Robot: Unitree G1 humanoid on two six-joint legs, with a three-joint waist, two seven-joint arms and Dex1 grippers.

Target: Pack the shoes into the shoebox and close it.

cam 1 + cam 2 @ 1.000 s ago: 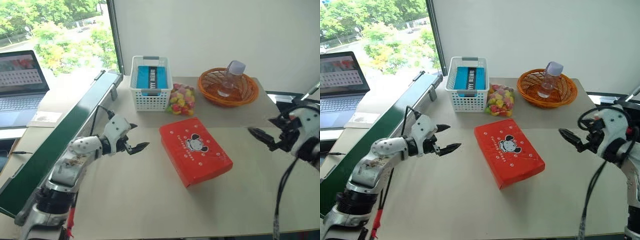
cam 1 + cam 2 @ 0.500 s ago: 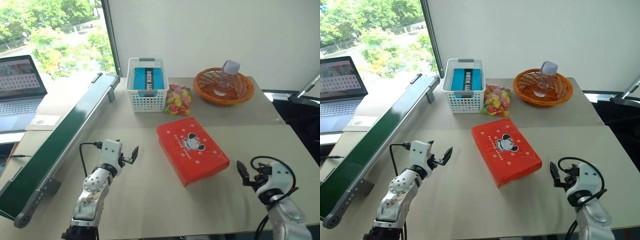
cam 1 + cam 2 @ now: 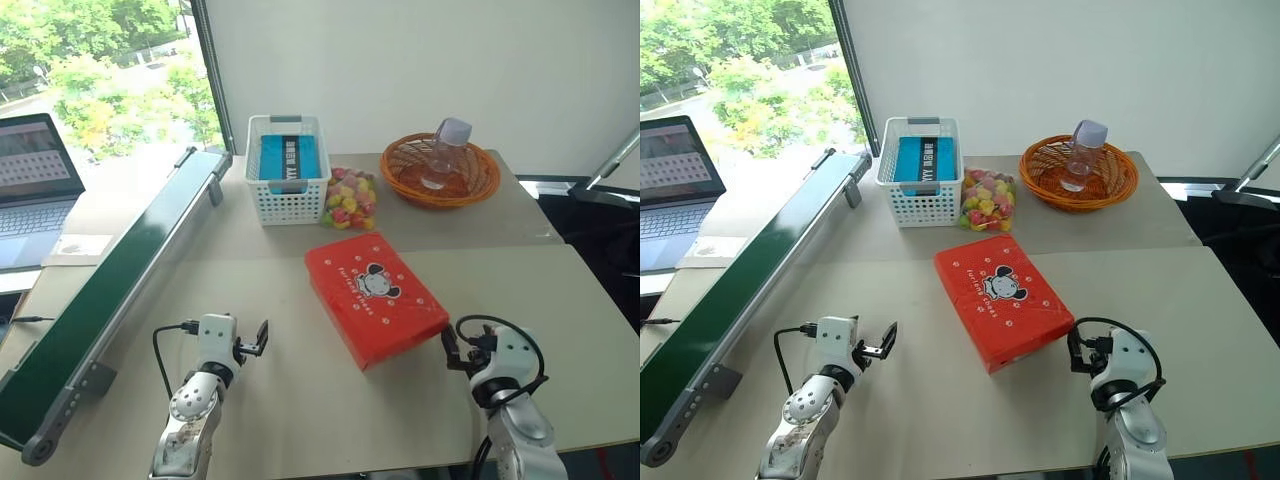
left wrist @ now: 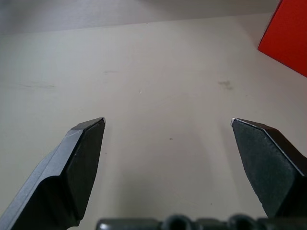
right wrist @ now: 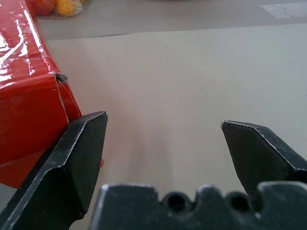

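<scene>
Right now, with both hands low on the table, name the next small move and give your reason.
Probably ease the right hand in to the near corner of the shoebox to start lifting the lid. The box lies closed on the table, that hand is open with nothing in it, right beside the corner, and the left hand is open but farther off. No shoes are visible outside.

**Daylight floods tabletop from window at upper left**

Bright, even daylight enters through the window [image 3: 100, 90] at the frame's upper left, where foliage looks slightly washed out. Shadows on the table [image 3: 300, 400] stay soft. Glare streaks the shoebox [image 5: 24, 72] wrapping; the near fingers [image 4: 76, 163] seem slightly soft-focused.
</scene>
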